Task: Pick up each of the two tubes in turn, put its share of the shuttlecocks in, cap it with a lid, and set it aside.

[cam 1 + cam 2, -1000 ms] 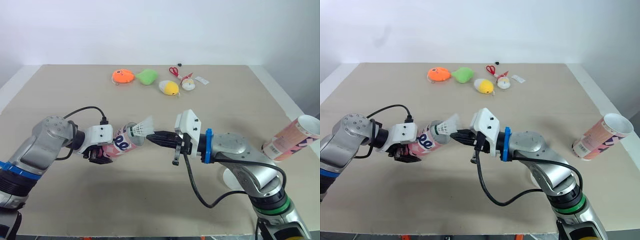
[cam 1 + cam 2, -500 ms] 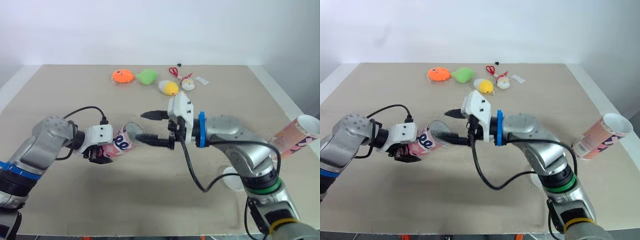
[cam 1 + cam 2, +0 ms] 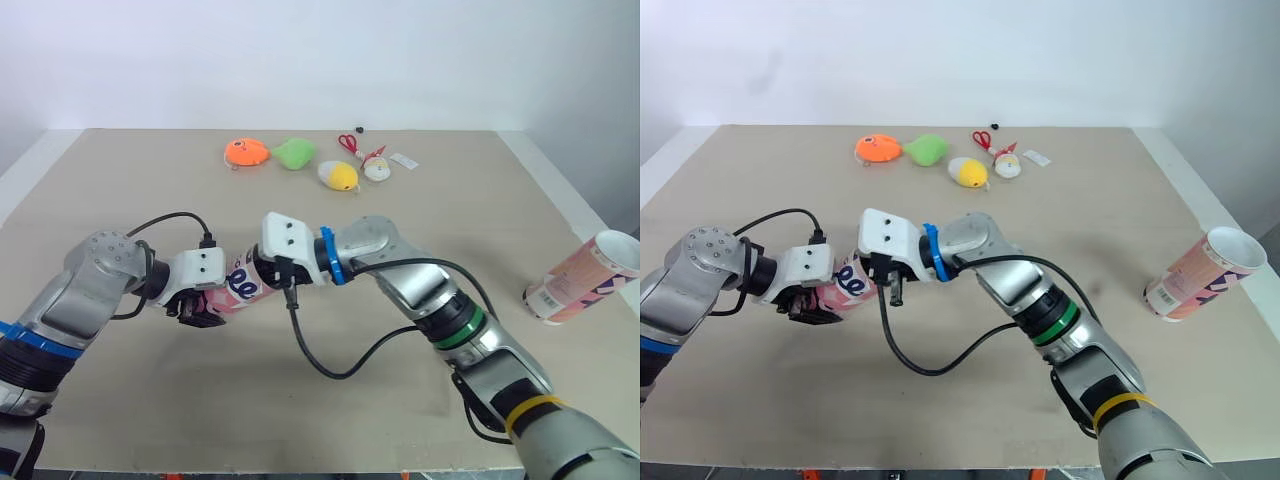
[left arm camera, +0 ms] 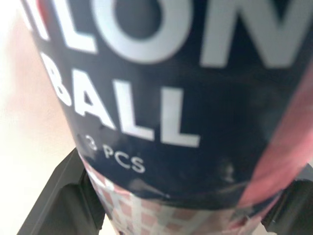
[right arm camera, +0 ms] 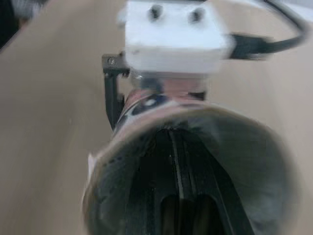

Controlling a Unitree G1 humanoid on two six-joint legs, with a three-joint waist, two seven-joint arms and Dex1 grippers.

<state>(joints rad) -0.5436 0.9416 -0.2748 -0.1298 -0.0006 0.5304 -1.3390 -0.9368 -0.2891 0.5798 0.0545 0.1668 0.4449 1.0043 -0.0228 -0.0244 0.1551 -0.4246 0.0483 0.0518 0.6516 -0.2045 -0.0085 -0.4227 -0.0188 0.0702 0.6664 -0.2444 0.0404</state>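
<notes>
A pink tube [image 3: 240,284] with a dark label lies level just above the table, and my left gripper [image 3: 200,308] holds its closed end. Up close, its label [image 4: 161,98] sits between the black fingers [image 4: 63,196]. My right gripper [image 5: 177,152] reaches into the tube's open mouth [image 5: 190,122], fingers pressed together inside. From the head, its white housing [image 3: 290,250] butts against the mouth. The shuttlecock is hidden inside. A second pink tube [image 3: 585,275] stands upright at the right table edge, mouth facing up.
Small toys lie at the far side of the table: an orange one [image 3: 246,152], a green one [image 3: 294,153], a yellow one [image 3: 339,176], a white-and-red one [image 3: 376,168], and red scissors [image 3: 348,142]. A black cable [image 3: 330,370] loops under my right forearm.
My right gripper let the shuttlecock go at the tube's mouth, opened, then shut and pushed leftward into the tube. The shuttlecock has gone inside. The left arm held still.
</notes>
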